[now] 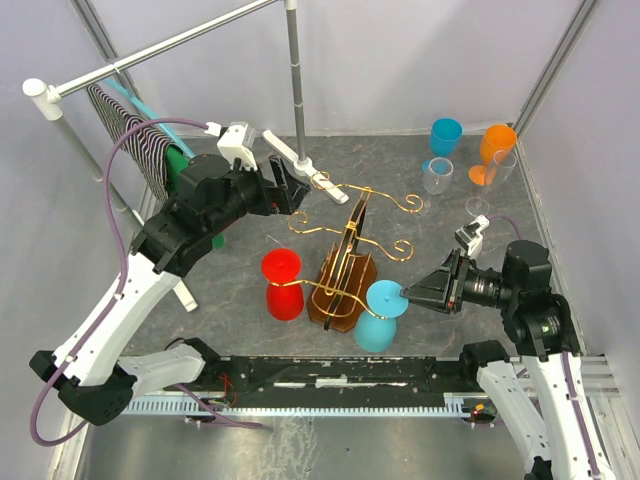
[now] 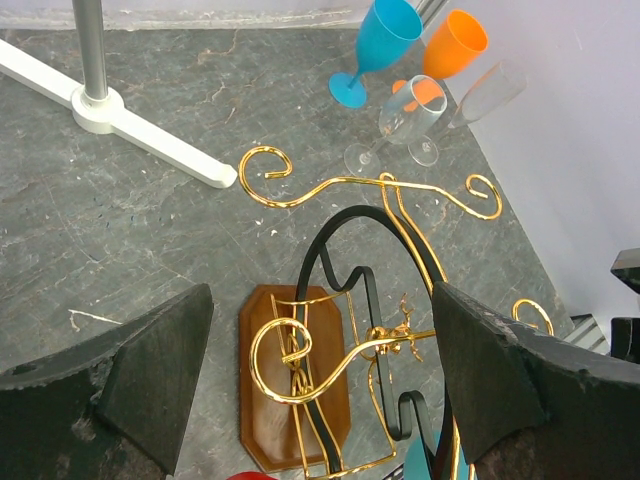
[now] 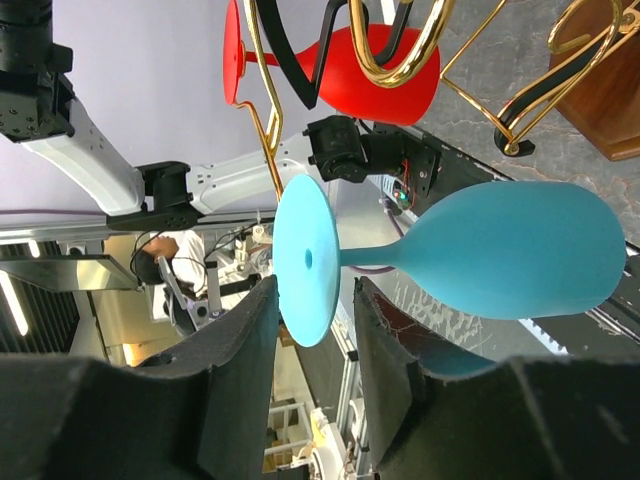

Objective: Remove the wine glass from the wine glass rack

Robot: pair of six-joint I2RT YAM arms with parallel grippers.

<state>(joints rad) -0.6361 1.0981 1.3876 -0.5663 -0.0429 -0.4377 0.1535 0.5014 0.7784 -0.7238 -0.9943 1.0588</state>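
The wine glass point(image 1: 378, 318), pale blue, hangs upside down from a lower arm on the right side of the wine glass rack point(image 1: 345, 262). Its bowl points down toward the worktop point(image 1: 230, 322) and its round foot point(image 1: 386, 298) is caught in the gold wire. The right hand point(image 1: 408, 292) sits level with that foot, just to its right. In the right wrist view its two fingers point(image 3: 240, 340) stand apart, with the edge of the foot disc point(image 3: 305, 258) lying in the gap between them. Whether either finger touches the disc cannot be told.

The left hand point(image 1: 298, 195) hovers just to the left of the upper left scrolls of the rack, its fingers point(image 2: 160, 350) spread wide and gripping nothing. A red glass point(image 1: 283, 285) hangs inverted on the rack's left side, well apart from both hands.
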